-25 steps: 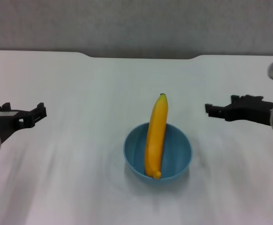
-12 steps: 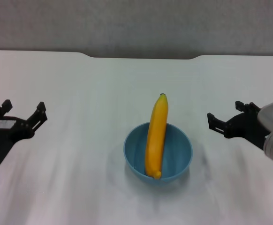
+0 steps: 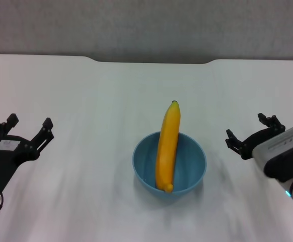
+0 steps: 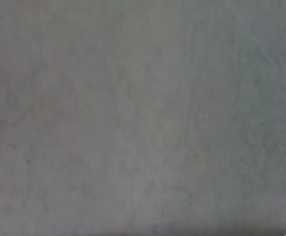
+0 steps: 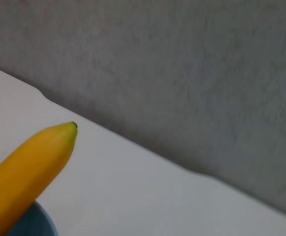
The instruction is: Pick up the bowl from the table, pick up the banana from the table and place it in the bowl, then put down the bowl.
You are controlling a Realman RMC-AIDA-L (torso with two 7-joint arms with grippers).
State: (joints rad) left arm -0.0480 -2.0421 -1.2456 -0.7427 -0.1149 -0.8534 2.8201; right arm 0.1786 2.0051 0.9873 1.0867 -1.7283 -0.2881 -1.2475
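— Where's the banana (image 3: pixel 167 147)?
— In the light-blue bowl (image 3: pixel 169 164), lower end down inside, green-tipped end leaning over the far rim. The bowl sits on the white table (image 3: pixel 96 101).
— And the grippers?
— Left gripper (image 3: pixel 27 132) is well off to the bowl's left, fingers spread, holding nothing. Right gripper (image 3: pixel 252 132) is well off to its right, also spread and empty.

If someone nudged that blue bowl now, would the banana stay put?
Probably not. The banana leans on the bowl rim, its stem end sticking out well past it, so a nudge may roll or tip it out. The bowl looks glossy and smooth, likely sliding easily on the table.
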